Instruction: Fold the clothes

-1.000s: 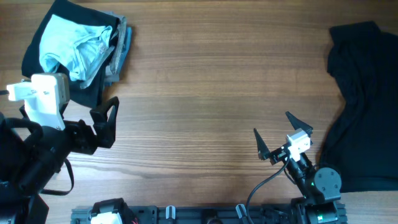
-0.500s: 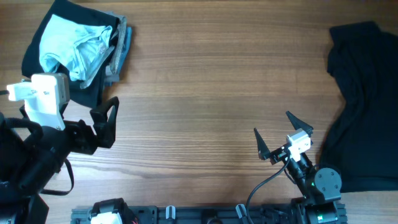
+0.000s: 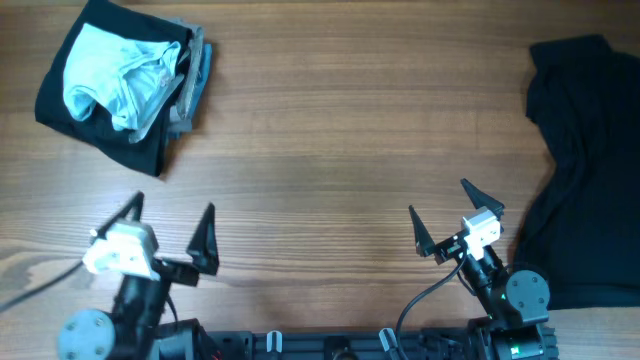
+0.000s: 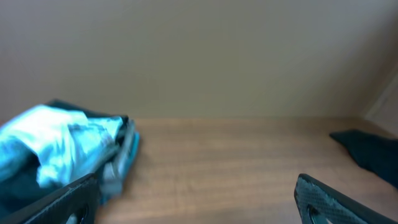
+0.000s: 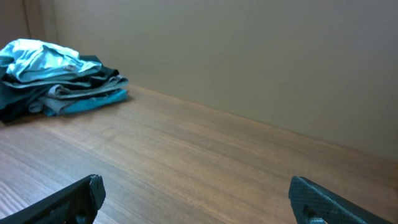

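- While your left hand (image 3: 170,215) and right hand (image 3: 440,205) stand wide open and empty, nothing is gripped.
- The heaped clothes (image 3: 120,80) lie far ahead of the left hand, well apart.
- The black garment (image 3: 580,170) runs near-to-far along the right edge of the counter (image 3: 330,130), near the right hand.

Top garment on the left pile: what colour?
Light blue. The top garment sits crumpled on dark folded pieces; clearest in the overhead view.

Your left gripper (image 4: 198,198) sat wide open, high over the table (image 4: 230,163). Light blue shirt (image 4: 53,146) lay far left, black garment (image 4: 372,152) far right.
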